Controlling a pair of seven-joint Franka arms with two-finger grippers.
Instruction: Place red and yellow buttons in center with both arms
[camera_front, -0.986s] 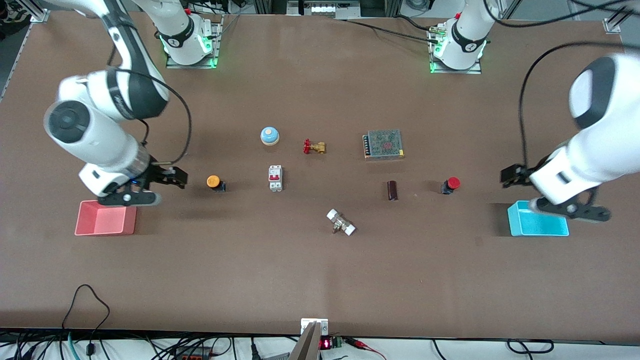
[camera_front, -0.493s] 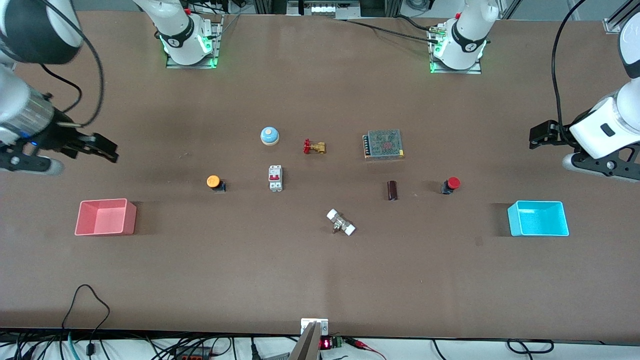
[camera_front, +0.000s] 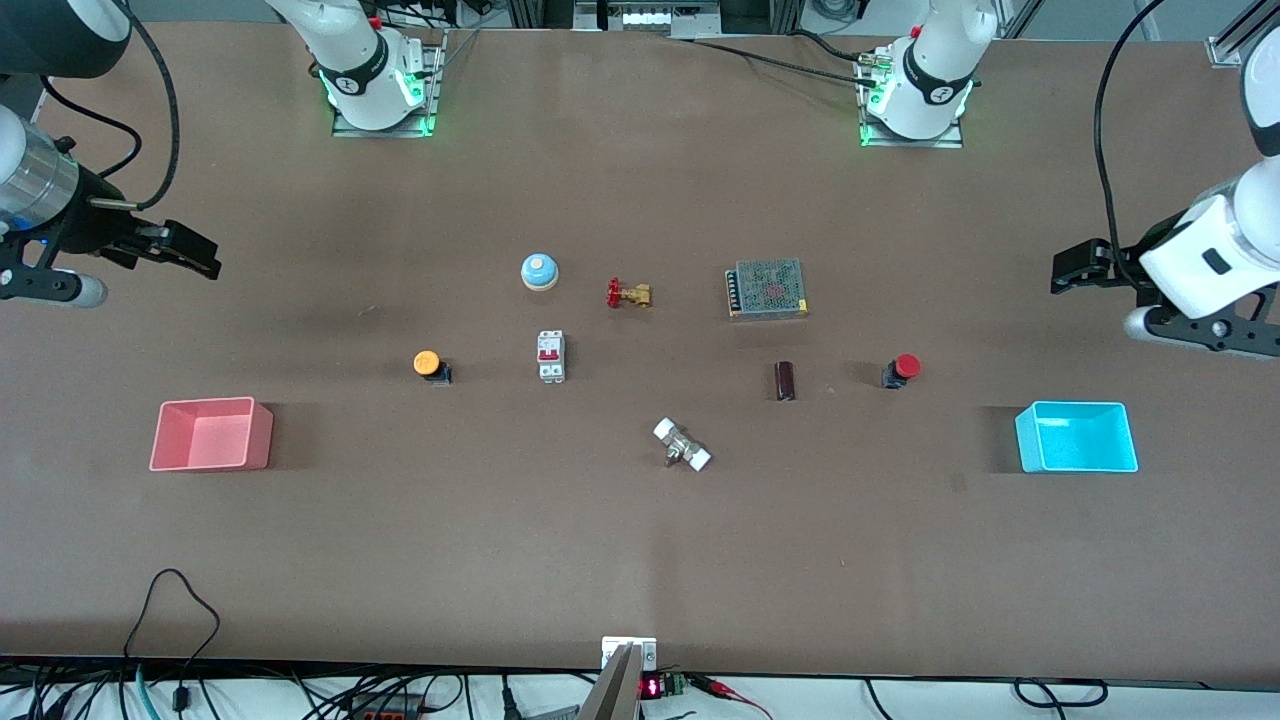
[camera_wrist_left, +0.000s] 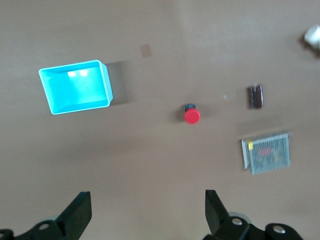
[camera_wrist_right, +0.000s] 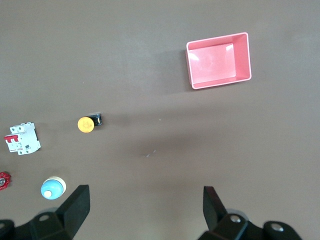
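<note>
Arms cropped, tool (camera_wrist_left: 145, 212) fingertips cut off

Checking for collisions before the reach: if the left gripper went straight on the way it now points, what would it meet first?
Probably bare table. The left gripper, open, points down at bare surface; the red button lies off that line, though depth is unclear.
</note>
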